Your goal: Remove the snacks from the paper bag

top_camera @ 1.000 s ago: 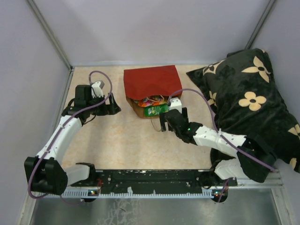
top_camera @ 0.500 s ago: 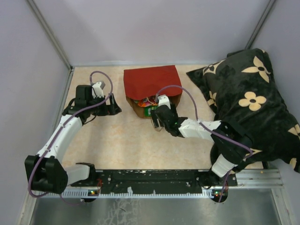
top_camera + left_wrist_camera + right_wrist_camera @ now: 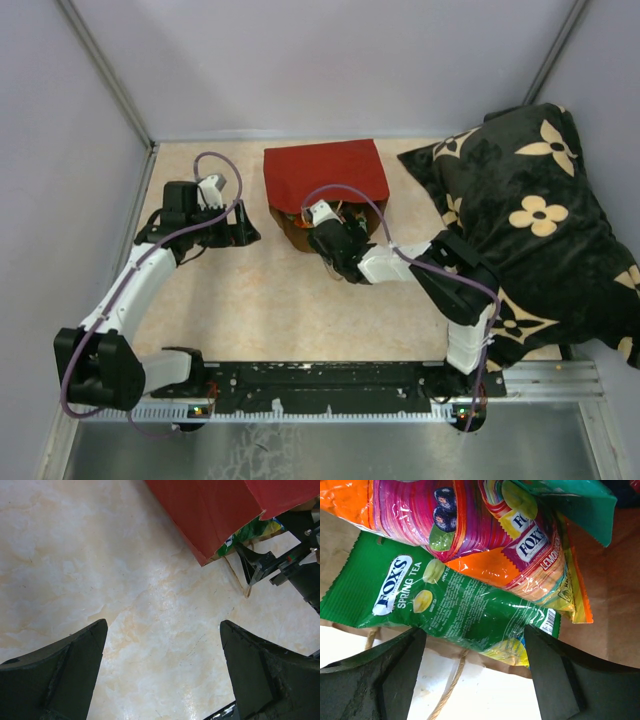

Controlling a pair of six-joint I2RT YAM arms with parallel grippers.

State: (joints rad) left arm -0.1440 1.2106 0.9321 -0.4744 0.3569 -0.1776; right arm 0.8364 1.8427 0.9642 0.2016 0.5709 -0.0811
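Green packet (image 3: 445, 605): white "FOX'S" logo with "SPRING TEA" beside it and a small "APPLE TEA" caption by a pictured sweet; the finer print is too small to read. Orange and yellow packet (image 3: 530, 555): "FOX'S" printed twice on purple banners, and "LEMON" below them, the rest of the word hidden

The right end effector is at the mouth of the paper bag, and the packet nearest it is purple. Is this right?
Not quite. The packet nearest the right end effector is green, not purple; the right wrist view shows it. The rest holds.
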